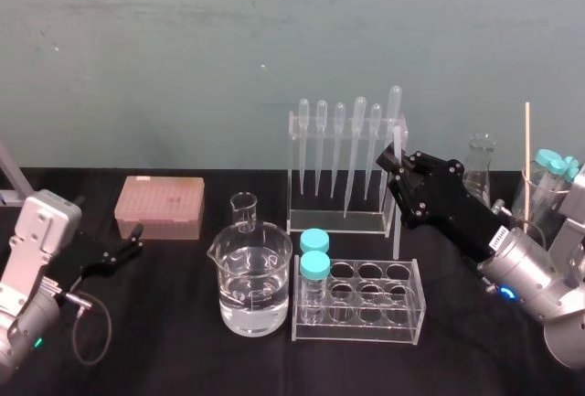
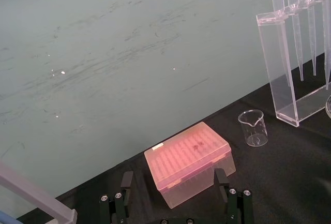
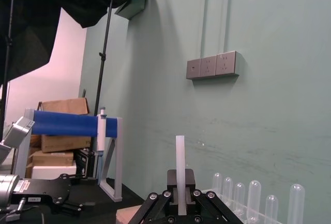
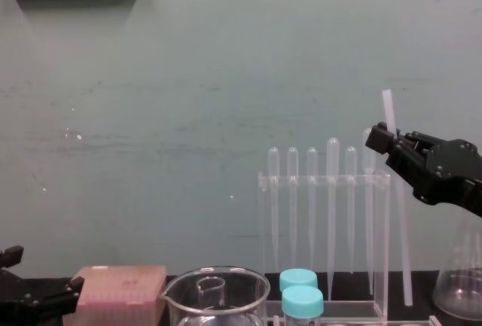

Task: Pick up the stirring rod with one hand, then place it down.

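Jaws of the right gripper point(image 4: 380, 138) clamp the stirring rod point(image 4: 400, 228) near its top, hanging almost upright just beside the pipette rack point(image 4: 301, 181), so a careless swing could knock that rack or twist the slick rod loose; the left gripper point(image 1: 132, 242) idles at the table's left, jaws parted.

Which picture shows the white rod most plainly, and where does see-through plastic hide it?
Right wrist view: the rod, in the right claw, stands plain against the wall. Chest view: its top is plain, its lower part faint beside the pipette rack. Head view: it nearly vanishes against the rack; light glints on the beaker. Left claw idle, low left.
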Robot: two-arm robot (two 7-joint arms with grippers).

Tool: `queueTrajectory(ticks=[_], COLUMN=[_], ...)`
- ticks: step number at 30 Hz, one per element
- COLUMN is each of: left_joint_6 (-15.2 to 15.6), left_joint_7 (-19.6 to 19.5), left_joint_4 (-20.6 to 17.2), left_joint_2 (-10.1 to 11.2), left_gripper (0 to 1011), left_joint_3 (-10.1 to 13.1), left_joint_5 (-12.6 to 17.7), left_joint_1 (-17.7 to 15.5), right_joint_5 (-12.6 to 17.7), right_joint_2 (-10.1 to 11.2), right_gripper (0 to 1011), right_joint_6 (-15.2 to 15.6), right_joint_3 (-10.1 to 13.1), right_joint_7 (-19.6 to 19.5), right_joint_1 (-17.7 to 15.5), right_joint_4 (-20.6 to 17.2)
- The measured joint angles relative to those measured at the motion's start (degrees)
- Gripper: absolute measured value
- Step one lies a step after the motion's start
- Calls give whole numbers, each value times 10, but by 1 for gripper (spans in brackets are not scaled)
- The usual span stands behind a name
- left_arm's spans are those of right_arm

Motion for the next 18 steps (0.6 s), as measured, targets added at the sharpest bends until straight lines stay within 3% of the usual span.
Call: queueTrajectory(ticks=[18], left_joint_6=[0], left_joint_7=[0], left_joint_4=[0], left_joint_2=[0], left_gripper=[1000], left_joint_3=[0], left_joint_5=[0], left_joint_1=[0], right_joint_5=[0], right_joint_2=[0], right_gripper=[72], right_joint_6=[0], right_joint_3=[0], right_joint_7=[0], right_joint_1=[0], right_joint_4=[0])
